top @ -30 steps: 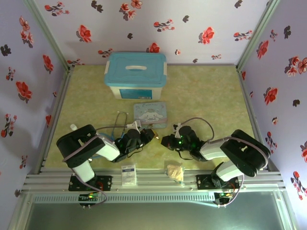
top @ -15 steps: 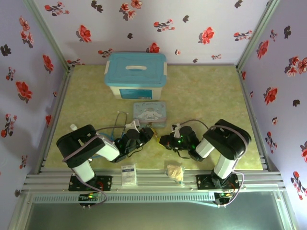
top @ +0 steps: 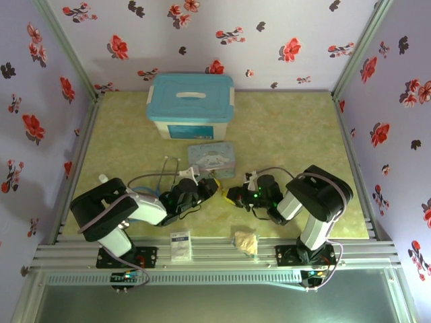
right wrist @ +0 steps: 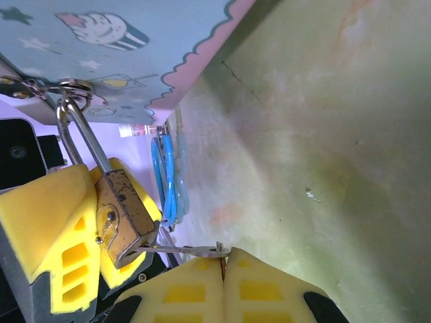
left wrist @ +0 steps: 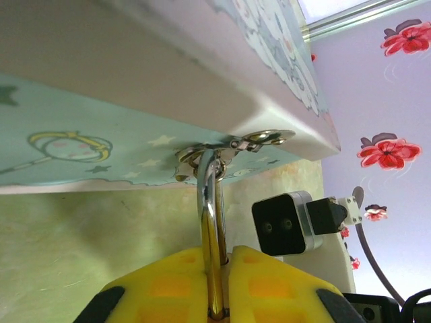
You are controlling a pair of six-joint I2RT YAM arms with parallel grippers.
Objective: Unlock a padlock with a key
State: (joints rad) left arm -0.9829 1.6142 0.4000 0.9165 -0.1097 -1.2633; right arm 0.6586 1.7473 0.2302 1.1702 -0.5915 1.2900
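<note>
Since everything is crowded up against the cartoon tin [top: 211, 159], places are given from that. The padlock [right wrist: 124, 217] is hung from the small metal clasp ring [left wrist: 259, 140] on the tin's edge, with its shackle [left wrist: 210, 202] hooked through the ring.

It's a tiny thing. The body is a blocky bit of brass, dull and scuffed brown along the edges, and a little round rivet can be seen on its side. The shackle is thin, shiny and silver, bent into a narrow U.

The padlock is pinched by the left gripper [left wrist: 215, 276], whose yellow jaws are pressed onto the body from both sides, right under the tin's edge.

The key [right wrist: 178, 250] is just a thin flat sliver of metal. It's held at its head by the right gripper [right wrist: 224, 272], jaws squeezed together on it. Its tip is laid against the end of the padlock body farthest from the tin. Whether it's actually in the keyhole can't be told.

From overhead, both grippers are seen nose to nose just in front of the tin. A blue stethoscope tube [right wrist: 168, 175] is seen on the table [right wrist: 323, 134] beside the tin.
</note>
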